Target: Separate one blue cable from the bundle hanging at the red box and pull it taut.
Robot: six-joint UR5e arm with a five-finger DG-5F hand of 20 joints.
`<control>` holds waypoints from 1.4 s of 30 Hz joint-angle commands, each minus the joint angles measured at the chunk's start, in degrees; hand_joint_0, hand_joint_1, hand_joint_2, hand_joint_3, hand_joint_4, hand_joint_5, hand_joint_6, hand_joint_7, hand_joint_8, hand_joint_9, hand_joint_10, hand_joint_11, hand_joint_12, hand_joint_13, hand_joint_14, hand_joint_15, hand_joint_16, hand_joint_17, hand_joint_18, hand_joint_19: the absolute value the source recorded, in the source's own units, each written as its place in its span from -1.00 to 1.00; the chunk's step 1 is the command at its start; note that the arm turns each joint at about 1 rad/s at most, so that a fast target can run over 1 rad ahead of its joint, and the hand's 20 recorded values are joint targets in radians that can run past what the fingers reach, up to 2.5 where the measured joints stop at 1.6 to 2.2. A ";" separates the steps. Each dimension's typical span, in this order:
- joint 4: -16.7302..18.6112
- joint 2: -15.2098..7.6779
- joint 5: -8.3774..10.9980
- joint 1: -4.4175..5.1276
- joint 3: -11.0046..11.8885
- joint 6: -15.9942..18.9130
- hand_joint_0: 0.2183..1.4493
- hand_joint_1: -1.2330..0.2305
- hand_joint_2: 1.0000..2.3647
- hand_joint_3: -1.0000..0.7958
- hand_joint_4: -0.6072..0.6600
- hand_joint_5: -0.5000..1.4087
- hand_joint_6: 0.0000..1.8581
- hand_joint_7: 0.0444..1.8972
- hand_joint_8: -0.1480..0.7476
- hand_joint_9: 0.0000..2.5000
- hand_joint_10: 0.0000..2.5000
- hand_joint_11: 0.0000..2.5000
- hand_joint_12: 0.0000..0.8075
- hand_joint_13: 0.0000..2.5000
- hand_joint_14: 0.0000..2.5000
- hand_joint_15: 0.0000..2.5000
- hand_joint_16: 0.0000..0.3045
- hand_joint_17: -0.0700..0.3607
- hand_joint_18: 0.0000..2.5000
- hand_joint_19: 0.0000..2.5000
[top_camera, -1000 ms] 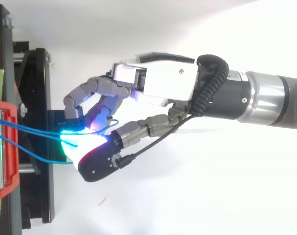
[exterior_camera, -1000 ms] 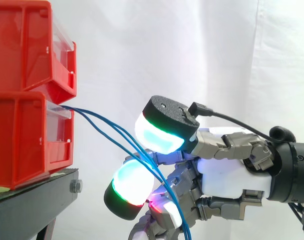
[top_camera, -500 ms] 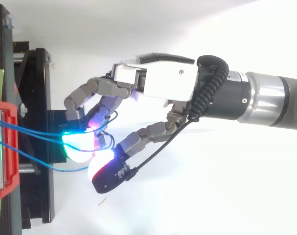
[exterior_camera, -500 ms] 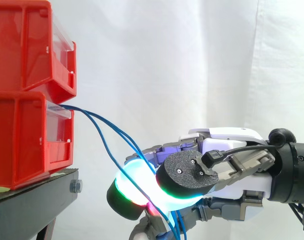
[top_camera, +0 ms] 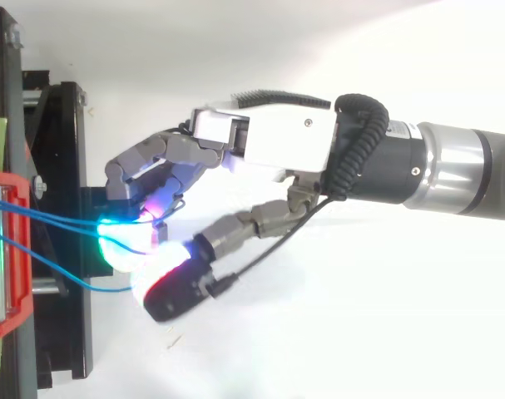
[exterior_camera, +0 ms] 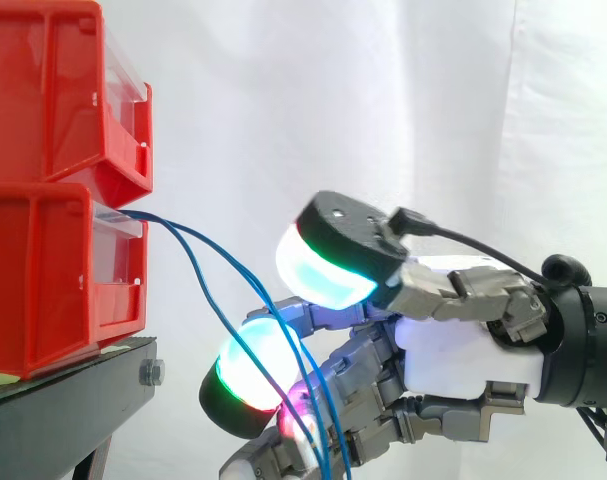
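Half a second has undone the pinch: the thumb pad (exterior_camera: 328,268), which was swung down across the fingers, has lifted back up and now sits above and apart from the cyan finger pad (exterior_camera: 248,368). The hand (exterior_camera: 453,350) has otherwise held its place just off the black stand's (exterior_camera: 63,405) front edge. Its fingers are curled with the blue cables (top_camera: 52,216) threaded among them. With the thumb off, nothing looks clamped. I judge the separating step unfinished and a fresh closing needed.

By count: two red bins, the upper bin (exterior_camera: 53,90) stacked on the lower bin (exterior_camera: 43,285), one stand, one hand. Three blue cables leave the lower bin's front edge in the top view. Two run together to the glowing pads; the third sags apart toward the thumb. All curve slackly, none taut.
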 commanded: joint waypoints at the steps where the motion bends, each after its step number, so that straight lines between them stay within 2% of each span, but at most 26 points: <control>1: 0.00 -0.01 0.00 0.01 -0.04 -0.01 -0.33 0.02 -0.99 -0.33 0.15 -0.62 -0.22 0.15 0.08 -0.11 -0.99 -0.31 0.02 -0.48 -0.99 -0.70 -0.65 -0.12 -0.47 -0.67; 6: -0.18 -0.01 0.09 0.01 -0.04 -0.01 -0.34 -0.05 -0.98 -0.18 0.19 -0.63 -0.20 0.09 0.11 -0.08 -0.99 -0.25 0.06 -0.44 -0.99 -0.68 -0.64 -0.11 -0.46 -0.66; 7: -0.35 -0.01 0.09 0.01 -0.04 -0.01 -0.34 -0.08 -0.98 -0.09 0.21 -0.64 -0.17 0.06 0.15 -0.05 -0.99 -0.19 0.11 -0.43 -0.99 -0.68 -0.62 -0.07 -0.43 -0.68; 8: -0.44 -0.01 0.09 0.01 -0.04 -0.01 -0.34 -0.10 -0.99 -0.01 0.29 -0.67 -0.11 -0.05 0.19 -0.04 -0.99 -0.13 0.16 -0.41 -0.99 -0.68 -0.60 -0.04 -0.40 -0.69; 9: -0.53 -0.01 0.09 0.01 -0.04 0.08 -0.34 -0.12 -0.99 0.01 0.32 -0.67 -0.11 -0.08 0.20 -0.04 -0.99 -0.12 0.17 -0.40 -0.99 -0.68 -0.59 -0.03 -0.39 -0.69; 10: -0.70 0.08 0.09 0.01 -0.04 0.08 -0.30 -0.26 -1.00 0.10 0.31 -0.69 -0.08 -0.07 0.20 -0.05 -0.99 -0.09 0.17 -0.38 -0.99 -0.66 -0.59 -0.02 -0.38 -0.70; 12: -0.88 -0.01 0.09 0.01 -0.04 0.08 -0.30 -0.31 -0.95 0.12 0.32 -0.69 -0.05 -0.09 0.19 -0.06 -0.99 -0.07 0.18 -0.37 -0.99 -0.65 -0.59 -0.02 -0.36 -0.69; 14: -0.88 -0.01 0.09 0.01 -0.04 -0.01 -0.27 -0.34 -1.00 0.12 0.33 -0.70 -0.04 -0.09 0.19 -0.07 -0.99 -0.06 0.16 -0.37 -0.99 -0.65 -0.59 -0.03 -0.36 -0.69; 20: -1.23 -0.01 0.09 0.01 -0.04 -0.01 -0.26 -0.43 -0.98 -0.19 0.28 -0.71 -0.02 -0.04 0.09 -0.14 -0.99 -0.03 0.04 -0.40 -0.99 -0.63 -0.66 -0.13 -0.40 -0.67; 22: -1.67 -0.01 0.09 0.01 -0.13 0.08 -0.28 -0.47 -1.00 -0.42 0.27 -0.71 -0.02 -0.05 0.09 -0.14 -0.99 -0.03 0.04 -0.39 -0.99 -0.63 -0.66 -0.13 -0.40 -0.68; 23: -1.67 -0.01 0.09 0.01 -0.13 0.08 -0.30 -0.48 -1.00 -0.44 0.27 -0.71 -0.02 -0.05 0.09 -0.14 -0.99 -0.03 0.04 -0.40 -0.99 -0.64 -0.66 -0.13 -0.40 -0.67; 26: -2.99 0.08 0.09 0.01 -0.04 0.17 -0.42 -0.47 -1.00 -0.44 0.27 -0.70 -0.02 -0.05 0.10 -0.13 -0.99 -0.02 0.04 -0.40 -0.99 -0.64 -0.65 -0.13 -0.40 -0.68; 29: -3.43 -0.01 0.09 0.01 -0.04 0.17 -0.55 -0.33 -1.00 -0.44 0.28 -0.68 -0.04 -0.06 0.15 -0.10 -0.99 -0.05 0.09 -0.39 -0.99 -0.63 -0.63 -0.09 -0.38 -0.67; 30: -3.43 -0.01 0.09 0.10 -0.04 0.26 -0.55 -0.32 -1.00 -0.44 0.27 -0.68 -0.04 -0.06 0.15 -0.09 -0.99 -0.04 0.09 -0.39 -0.99 -0.64 -0.63 -0.09 -0.38 -0.67; 35: -3.96 0.08 -0.18 0.01 -0.04 0.26 -0.52 -0.03 -1.00 -0.44 0.23 -0.66 -0.09 -0.02 0.15 -0.04 -0.99 -0.06 0.08 -0.37 -0.99 -0.63 -0.64 -0.10 -0.39 -0.65; 42: -4.84 0.87 -0.18 0.01 -0.04 0.26 -0.50 0.02 -1.00 -0.44 0.22 -0.65 -0.11 0.01 0.15 -0.02 -0.99 -0.04 0.07 -0.35 -0.99 -0.62 -0.64 -0.11 -0.39 -0.63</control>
